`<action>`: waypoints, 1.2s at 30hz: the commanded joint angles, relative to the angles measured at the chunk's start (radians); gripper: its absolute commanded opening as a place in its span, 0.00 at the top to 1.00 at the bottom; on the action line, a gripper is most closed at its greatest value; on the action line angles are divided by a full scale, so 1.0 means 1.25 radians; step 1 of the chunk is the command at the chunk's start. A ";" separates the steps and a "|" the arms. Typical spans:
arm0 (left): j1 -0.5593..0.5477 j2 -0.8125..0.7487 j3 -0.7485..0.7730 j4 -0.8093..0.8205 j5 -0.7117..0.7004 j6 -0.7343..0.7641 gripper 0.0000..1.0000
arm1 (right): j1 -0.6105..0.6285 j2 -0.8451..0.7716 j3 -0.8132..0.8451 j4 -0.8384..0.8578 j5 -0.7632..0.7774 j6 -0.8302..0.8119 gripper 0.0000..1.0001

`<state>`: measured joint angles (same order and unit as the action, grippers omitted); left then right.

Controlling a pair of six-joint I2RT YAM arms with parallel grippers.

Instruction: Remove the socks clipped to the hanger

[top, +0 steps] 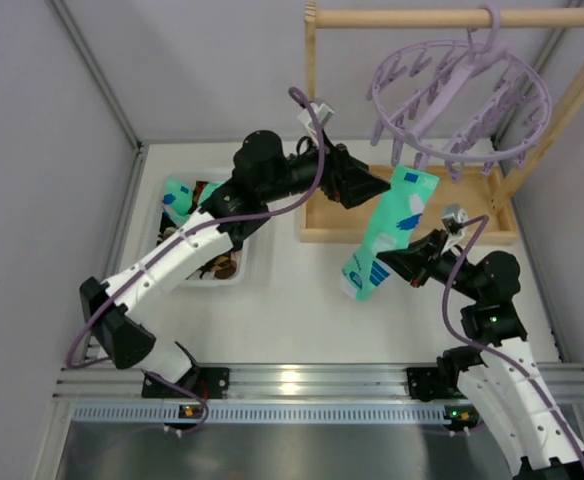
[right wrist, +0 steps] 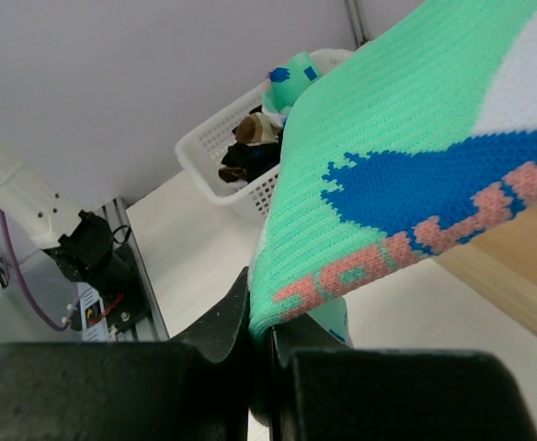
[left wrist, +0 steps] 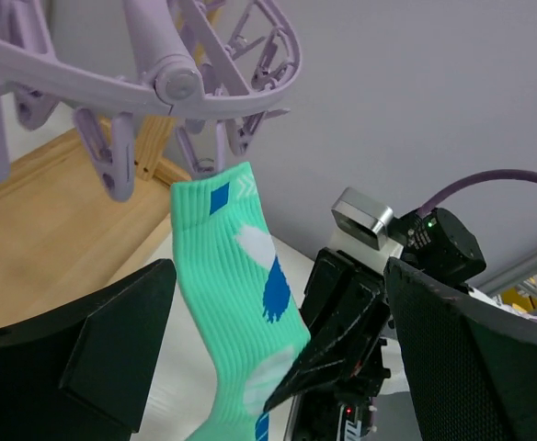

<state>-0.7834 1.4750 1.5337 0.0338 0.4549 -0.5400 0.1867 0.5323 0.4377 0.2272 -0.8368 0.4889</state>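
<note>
The turquoise sock hangs by its cuff from a peg on the hanger's near rim and slants down to the right gripper, which is clamped on its lower end, while the left gripper gapes wide just left of the cuff.

A turquoise sock is hanging from a clip on the near rim of the lilac hanger, which is dangling by its hook from a wooden rail. The right tool is pinching the sock's lower part, while the left tool is hovering just beside its upper end. At left on the worktop, a white basket is holding more socks.
</note>
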 commanded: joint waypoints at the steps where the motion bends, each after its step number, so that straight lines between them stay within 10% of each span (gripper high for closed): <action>1: -0.036 0.085 0.114 0.067 0.009 0.002 0.02 | 0.006 -0.028 0.063 -0.069 -0.039 -0.033 1.00; 36: -0.097 0.383 0.400 0.102 -0.064 0.047 0.19 | 0.006 -0.085 0.051 -0.101 -0.109 -0.070 1.00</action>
<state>-0.9005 1.9556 1.9785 0.0761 0.3775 -0.5137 0.1871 0.4389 0.4919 0.0830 -0.9298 0.4210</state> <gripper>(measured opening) 0.807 0.011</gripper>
